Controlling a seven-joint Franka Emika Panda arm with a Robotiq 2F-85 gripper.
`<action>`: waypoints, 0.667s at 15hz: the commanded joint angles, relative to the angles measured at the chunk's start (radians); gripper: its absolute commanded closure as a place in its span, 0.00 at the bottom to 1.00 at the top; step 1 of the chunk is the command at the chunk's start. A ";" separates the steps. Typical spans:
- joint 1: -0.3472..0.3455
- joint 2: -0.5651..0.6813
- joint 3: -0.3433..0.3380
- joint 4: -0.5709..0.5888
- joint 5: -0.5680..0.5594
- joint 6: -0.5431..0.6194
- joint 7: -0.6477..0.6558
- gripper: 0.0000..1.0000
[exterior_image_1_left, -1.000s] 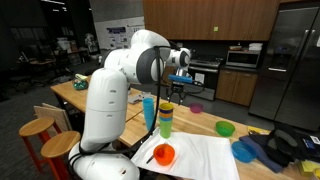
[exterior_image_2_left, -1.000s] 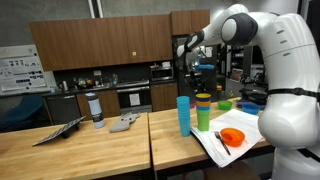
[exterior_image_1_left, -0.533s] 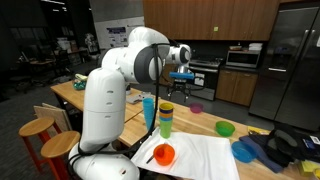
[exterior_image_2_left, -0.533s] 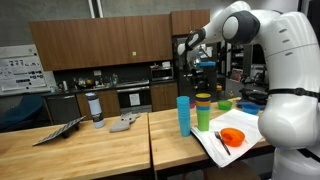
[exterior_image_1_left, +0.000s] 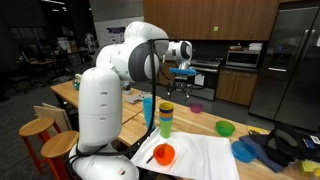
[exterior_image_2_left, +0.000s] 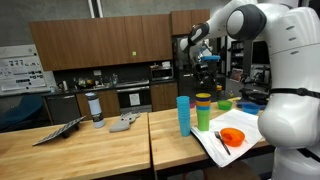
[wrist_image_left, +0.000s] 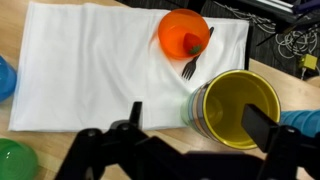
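My gripper hangs high above the table, open and empty. In the wrist view its right black finger overlaps the yellow top of a stack of coloured cups below. The stack stands upright next to a tall stack of blue cups. An orange bowl with a fork against it sits on a white cloth.
A green bowl, a blue bowl and a small purple bowl lie on the wooden table. A bottle, a flat dark tablet and a grey object sit farther along it. Stools stand by the robot base.
The arm has lifted the gripper a little higher and shifted it slightly sideways above the cup stack. The things on the table have not moved.
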 joint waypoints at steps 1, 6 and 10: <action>-0.016 -0.055 -0.007 -0.058 0.009 -0.046 -0.020 0.00; -0.027 -0.076 -0.010 -0.116 0.027 -0.073 -0.016 0.00; -0.023 -0.074 -0.006 -0.163 0.021 -0.047 -0.011 0.00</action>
